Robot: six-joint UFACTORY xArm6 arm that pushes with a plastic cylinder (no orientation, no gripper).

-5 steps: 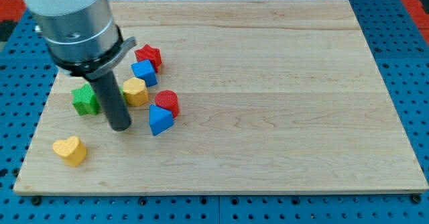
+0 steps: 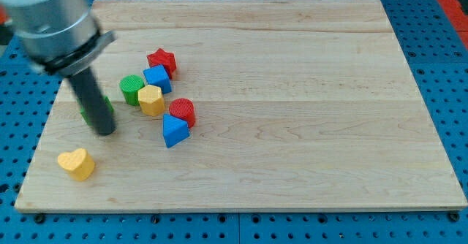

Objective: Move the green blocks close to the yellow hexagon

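Jaws none, only my tip [image 2: 104, 130] against green block [image 2: 107, 109], left of yellow hexagon [image 2: 151, 99].

Count's in: two green blocks [image 2: 132, 88] [image 2: 108, 107] (one mostly behind the rod), two yellow [image 2: 151, 99] [image 2: 77, 164], two red [image 2: 161, 60] [image 2: 182, 112], two blue [image 2: 157, 77] [image 2: 174, 130], one rod [image 2: 93, 104].

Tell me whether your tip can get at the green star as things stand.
Probably yes: my tip sits right against the green star, which the rod mostly hides, and no other block lies between them.
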